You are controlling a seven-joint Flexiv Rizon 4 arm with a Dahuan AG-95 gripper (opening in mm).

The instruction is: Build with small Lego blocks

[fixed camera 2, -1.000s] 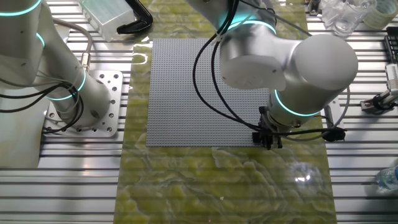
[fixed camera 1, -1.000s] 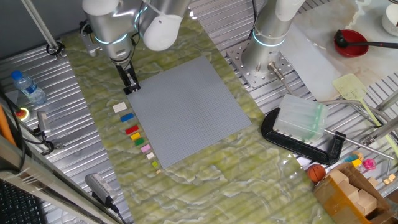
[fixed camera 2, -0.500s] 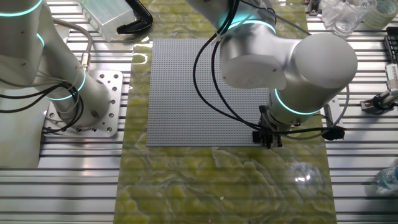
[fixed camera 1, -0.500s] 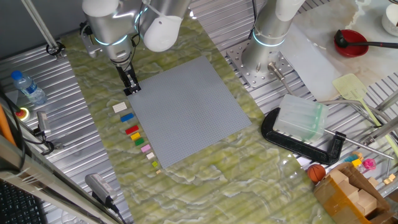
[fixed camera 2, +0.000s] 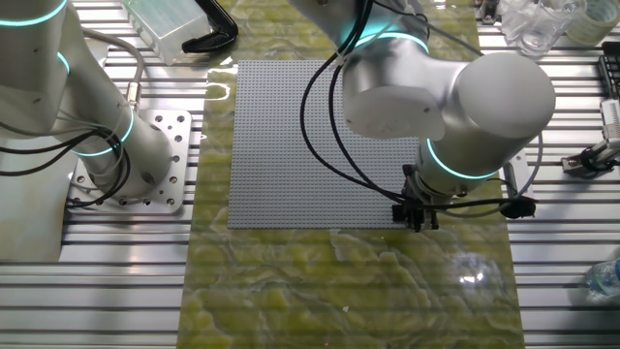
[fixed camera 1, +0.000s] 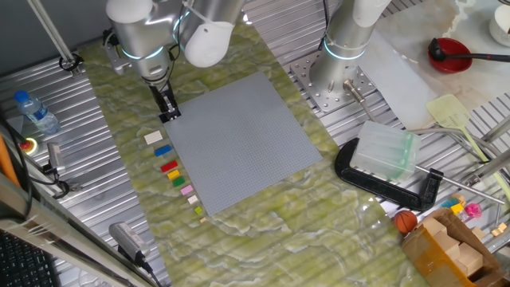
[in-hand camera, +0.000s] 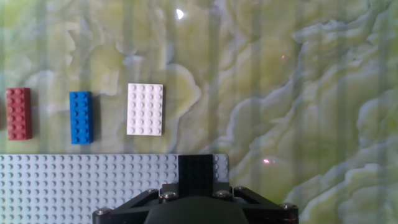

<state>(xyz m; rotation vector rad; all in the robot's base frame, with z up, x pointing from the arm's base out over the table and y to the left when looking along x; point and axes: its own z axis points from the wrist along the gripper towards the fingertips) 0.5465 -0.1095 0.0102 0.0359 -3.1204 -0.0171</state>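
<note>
My gripper (fixed camera 1: 168, 114) stands low over the near corner of the large grey baseplate (fixed camera 1: 239, 139), and also shows in the other fixed view (fixed camera 2: 418, 221). In the hand view the gripper (in-hand camera: 196, 182) is shut on a black brick (in-hand camera: 196, 169) that sits at the corner of the baseplate (in-hand camera: 74, 186). On the mat beside the plate's edge lie a white brick (in-hand camera: 145, 109), a blue brick (in-hand camera: 81, 117) and a red brick (in-hand camera: 18, 113). In one fixed view the row runs white (fixed camera 1: 153, 137), blue (fixed camera 1: 162, 150), red (fixed camera 1: 169, 167), yellow, green, pink (fixed camera 1: 187, 190).
A second arm's base (fixed camera 1: 343, 56) stands beyond the plate. A black clamp with a clear box (fixed camera 1: 386, 155) lies to the right. A water bottle (fixed camera 1: 36, 112) lies at the left on the metal table.
</note>
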